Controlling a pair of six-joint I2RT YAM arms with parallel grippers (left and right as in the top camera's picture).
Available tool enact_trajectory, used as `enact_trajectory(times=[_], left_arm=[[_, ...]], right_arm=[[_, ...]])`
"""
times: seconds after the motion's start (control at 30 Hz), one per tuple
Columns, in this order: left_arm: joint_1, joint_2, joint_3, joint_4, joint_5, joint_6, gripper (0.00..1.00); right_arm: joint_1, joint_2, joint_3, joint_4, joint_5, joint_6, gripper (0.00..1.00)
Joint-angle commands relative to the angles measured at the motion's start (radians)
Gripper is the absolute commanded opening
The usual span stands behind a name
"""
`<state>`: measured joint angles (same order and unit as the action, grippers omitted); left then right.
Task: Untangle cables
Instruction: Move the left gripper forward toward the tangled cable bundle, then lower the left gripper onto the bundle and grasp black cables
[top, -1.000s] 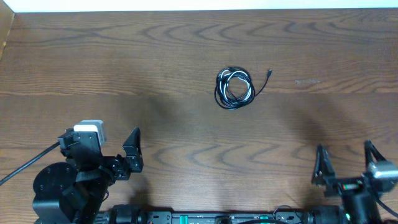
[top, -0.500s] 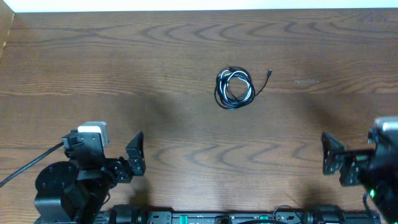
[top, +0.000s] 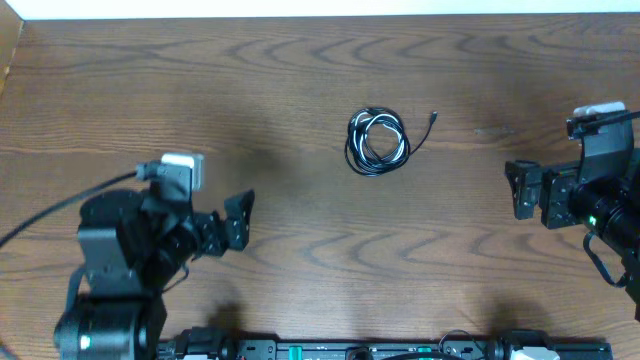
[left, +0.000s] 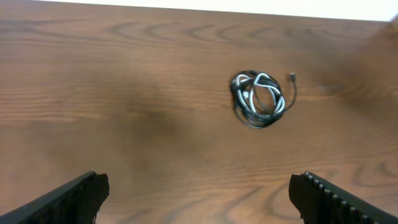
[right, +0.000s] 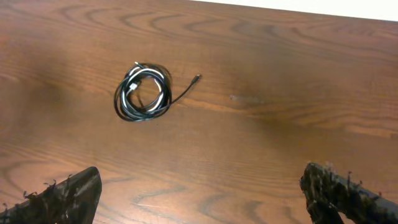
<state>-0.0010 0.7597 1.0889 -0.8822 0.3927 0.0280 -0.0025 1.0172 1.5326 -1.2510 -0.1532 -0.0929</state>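
The cables (top: 377, 141) lie as one small coil of black cord with a white strand on the wooden table, right of the middle and toward the far side. One loose black plug end (top: 433, 117) sticks out to the coil's right. The coil shows in the left wrist view as cables (left: 249, 99) and in the right wrist view as cables (right: 134, 88). My left gripper (top: 238, 222) is open at the near left, well short of the coil. My right gripper (top: 518, 190) is open at the right, facing left, also apart from it. Nothing sits between either pair of fingers (left: 87, 193) (right: 74, 190).
The table's far edge (top: 320, 16) meets a white band. A thick black arm cable (top: 50, 215) trails off left from the left arm. A rail with black hardware (top: 350, 350) runs along the near edge. A faint pale mark (top: 492, 131) lies right of the coil.
Both arms have moved away from the near edge toward the table's middle. The right arm rose furthest and turned to face left. The coil has not moved.
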Motion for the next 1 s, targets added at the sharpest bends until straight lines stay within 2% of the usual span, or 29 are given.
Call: enact_trajectory(times=[0.0, 0.07, 0.1, 0.13, 0.2, 0.23, 0.27, 0.33, 0.5, 0.63, 0.77, 0.97], left_arm=[[0.002, 0.058, 0.013, 0.045, 0.095, 0.028, 0.98], [-0.005, 0.087, 0.013, 0.077, 0.097, 0.028, 0.97], [-0.012, 0.102, 0.013, 0.093, 0.097, 0.028, 0.93], [-0.02, 0.116, 0.013, 0.109, 0.097, 0.028, 0.9], [-0.039, 0.138, 0.013, 0.138, 0.097, 0.029, 0.9], [-0.048, 0.149, 0.013, 0.151, 0.097, 0.032, 0.92], [-0.058, 0.158, 0.013, 0.166, 0.097, 0.032, 0.97], [-0.082, 0.184, 0.013, 0.208, 0.097, 0.032, 1.0], [-0.164, 0.271, 0.013, 0.31, 0.097, 0.032, 0.98], [-0.236, 0.367, 0.013, 0.379, 0.097, 0.06, 0.98], [-0.307, 0.475, 0.013, 0.454, 0.093, 0.106, 0.98], [-0.359, 0.628, 0.013, 0.607, 0.093, 0.11, 0.98]], right_arm=[[0.01, 0.006, 0.02, 0.003, -0.015, -0.039, 0.85], [0.01, 0.012, 0.02, 0.001, -0.015, -0.039, 0.71], [0.01, 0.014, 0.02, 0.001, -0.015, -0.039, 0.71], [0.01, 0.017, 0.02, 0.002, -0.015, -0.039, 0.78], [0.01, 0.022, 0.02, 0.002, -0.014, -0.039, 0.96], [0.01, 0.024, 0.02, 0.002, -0.014, -0.039, 0.99], [0.01, 0.029, 0.02, 0.002, -0.014, -0.039, 0.99], [0.01, 0.04, 0.02, 0.002, -0.008, -0.04, 0.99], [0.01, 0.09, 0.02, -0.006, 0.031, -0.034, 0.99], [0.01, 0.136, 0.02, -0.021, 0.073, 0.058, 0.99], [0.01, 0.172, 0.02, -0.031, 0.08, 0.098, 0.99], [0.01, 0.19, 0.02, -0.078, 0.135, 0.146, 0.99]])
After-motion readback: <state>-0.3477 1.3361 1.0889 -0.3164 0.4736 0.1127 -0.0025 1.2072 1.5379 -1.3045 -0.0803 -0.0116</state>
